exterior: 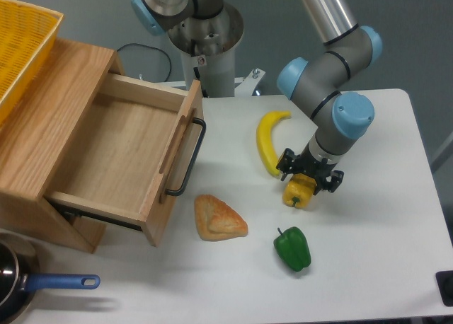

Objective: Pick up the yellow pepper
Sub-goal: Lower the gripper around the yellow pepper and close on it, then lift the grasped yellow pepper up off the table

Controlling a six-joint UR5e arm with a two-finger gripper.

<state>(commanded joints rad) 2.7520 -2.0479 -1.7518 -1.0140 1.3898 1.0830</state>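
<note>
Down on the white tabletop (368, 218), the small glossy yellow-orange bell pepper (298, 191) sits just right of the lower tip of the long curved yellow banana (267, 141), with its short green stem pointing toward the front edge. Directly over it hangs the black two-finger gripper (308, 177) of the grey-and-blue arm (333, 97) — its fingers spread wide, one dark fingertip (285, 163) showing at the pepper's left shoulder and another at its right, so the pepper's top lies between them; whether they touch its skin cannot be told. Near the front edge, well below the yellow one, lies a blocky green bell pepper (292, 248), and to its left a golden-brown triangular pastry (219, 218). On the left stands a light wooden cabinet with its drawer (120, 154) pulled open, a black handle on the drawer front — a yellow plastic basket (20, 44) rests on the cabinet's top, and a dark pan with a blue handle (42, 285) shows at the lower left corner.
</note>
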